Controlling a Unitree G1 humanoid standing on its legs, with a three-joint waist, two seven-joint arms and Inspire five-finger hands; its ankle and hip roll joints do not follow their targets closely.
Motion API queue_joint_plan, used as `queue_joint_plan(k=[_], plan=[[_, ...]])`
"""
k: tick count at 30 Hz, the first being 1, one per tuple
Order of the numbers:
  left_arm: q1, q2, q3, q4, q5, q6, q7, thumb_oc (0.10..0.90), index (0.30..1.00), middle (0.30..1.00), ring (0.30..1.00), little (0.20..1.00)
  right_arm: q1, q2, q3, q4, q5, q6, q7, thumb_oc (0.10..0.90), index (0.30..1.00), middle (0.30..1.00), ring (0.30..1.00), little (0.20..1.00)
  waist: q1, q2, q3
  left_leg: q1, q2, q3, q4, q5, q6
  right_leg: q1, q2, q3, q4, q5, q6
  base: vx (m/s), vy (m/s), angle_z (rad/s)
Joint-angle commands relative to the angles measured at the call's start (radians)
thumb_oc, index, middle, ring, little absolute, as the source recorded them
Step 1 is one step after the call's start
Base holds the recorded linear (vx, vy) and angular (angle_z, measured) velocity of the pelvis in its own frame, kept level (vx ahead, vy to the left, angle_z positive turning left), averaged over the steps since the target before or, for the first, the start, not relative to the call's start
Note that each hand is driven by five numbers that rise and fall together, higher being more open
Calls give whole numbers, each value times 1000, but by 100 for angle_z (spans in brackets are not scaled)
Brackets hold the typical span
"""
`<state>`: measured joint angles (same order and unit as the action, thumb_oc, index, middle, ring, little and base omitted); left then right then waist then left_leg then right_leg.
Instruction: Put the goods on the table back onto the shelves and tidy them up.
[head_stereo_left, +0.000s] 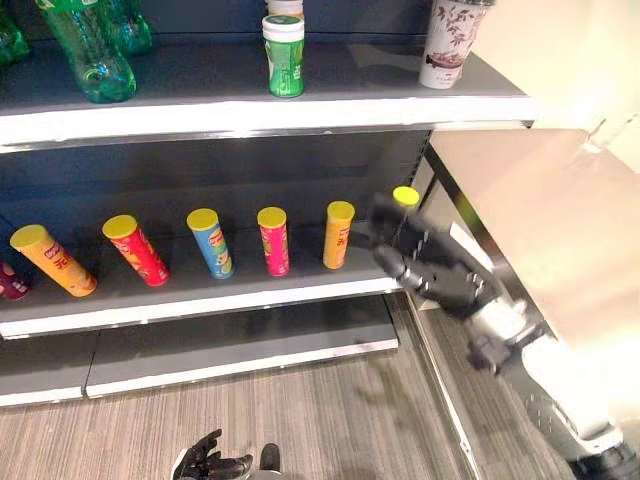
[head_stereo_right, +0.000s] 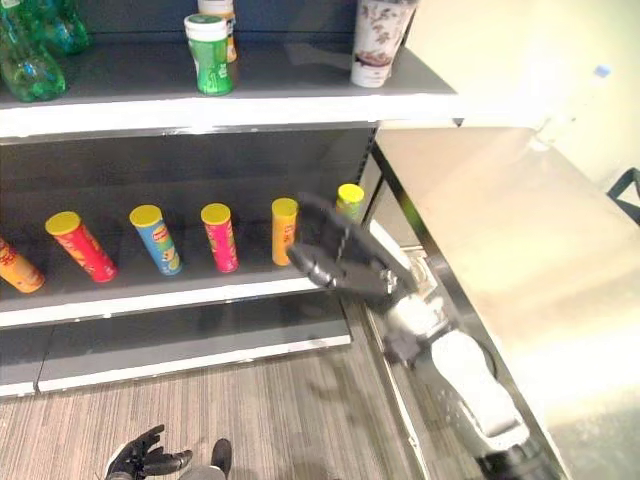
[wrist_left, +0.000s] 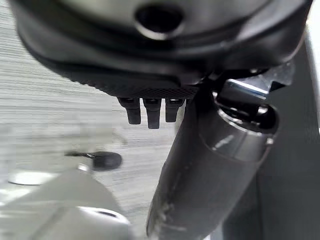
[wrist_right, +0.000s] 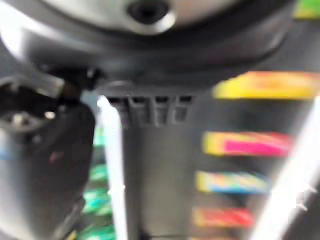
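Six cans upright on shelf; right hand seemingly empty.

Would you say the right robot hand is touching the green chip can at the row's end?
Cannot tell: in the left eye view the right robot hand overlaps the green can, hiding any gap.

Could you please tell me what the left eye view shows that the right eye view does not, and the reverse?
Left eye: a dark red item at the middle shelf's left end, and the leaning orange can whole. Right eye: the blue cap of a clear bottle on the table. Both: the row of yellow-lidded cans, the green tub, the patterned cup, the open right robot hand by the row's right end, and the left robot hand low over the floor.
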<state>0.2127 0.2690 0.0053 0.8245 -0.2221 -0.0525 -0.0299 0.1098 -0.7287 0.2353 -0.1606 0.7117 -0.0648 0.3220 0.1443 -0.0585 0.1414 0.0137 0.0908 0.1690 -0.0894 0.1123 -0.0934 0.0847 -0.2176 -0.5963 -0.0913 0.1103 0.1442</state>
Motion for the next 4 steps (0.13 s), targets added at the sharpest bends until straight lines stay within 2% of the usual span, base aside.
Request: queue_joint_plan(k=[1,2,3,4], plan=[[-55,49,-8,46,28,-50,-50,800,900,900,900,900,-45,-27,33,126,-206,17,76,800,900,900,900,900,-5,9,-20,42,0,-15,6,-142,-19,48,-25,-32,10,-69,46,14,11,-10],[-64,47,-17,54,29,-49,-56,800,900,900,900,900,-28,6,50,216,-288,16,56,800,900,900,900,900,-10,11,-20,44,0,-12,6,-143,-19,48,-25,-29,11,-70,46,14,11,-3],[-65,49,-17,55,29,-50,-56,800,900,900,900,900,-31,11,52,223,-292,12,55,800,900,900,900,900,-9,9,-20,44,1,-11,6,-144,-19,48,-24,-29,11,-70,46,29,9,-9],[-80,46,-34,66,29,-48,-55,800,900,900,900,900,-15,123,52,434,-377,19,-13,800,900,900,900,900,-17,14,-21,50,2,-9,6,-145,-17,49,-24,-25,10,-71,45,32,7,-8]])
